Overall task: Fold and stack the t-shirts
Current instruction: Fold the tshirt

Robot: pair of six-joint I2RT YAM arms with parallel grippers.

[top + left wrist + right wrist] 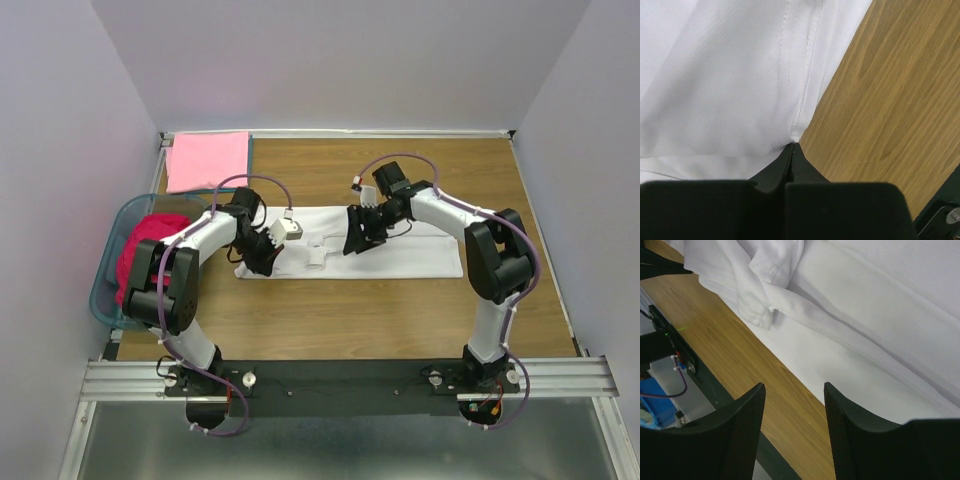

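The white t-shirt (400,245) lies as a long folded band across the middle of the table. My left gripper (262,262) is at its left near corner. In the left wrist view the gripper (794,145) is shut, and the white t-shirt's (715,85) hemmed edge puckers into the tips. My right gripper (353,243) hovers over the shirt's middle. It stands open (794,386) above the near edge of the white t-shirt (880,340), with nothing between its fingers. A bunched sleeve (765,285) lies ahead of it. The light pink t-shirt (208,160) lies folded at the back left. The magenta-red t-shirt (150,245) is crumpled in the basket.
The teal plastic basket (103,272) stands at the table's left edge beside the left arm. Bare wood table (400,315) runs between the white shirt and the arm bases. White walls enclose the back and both sides.
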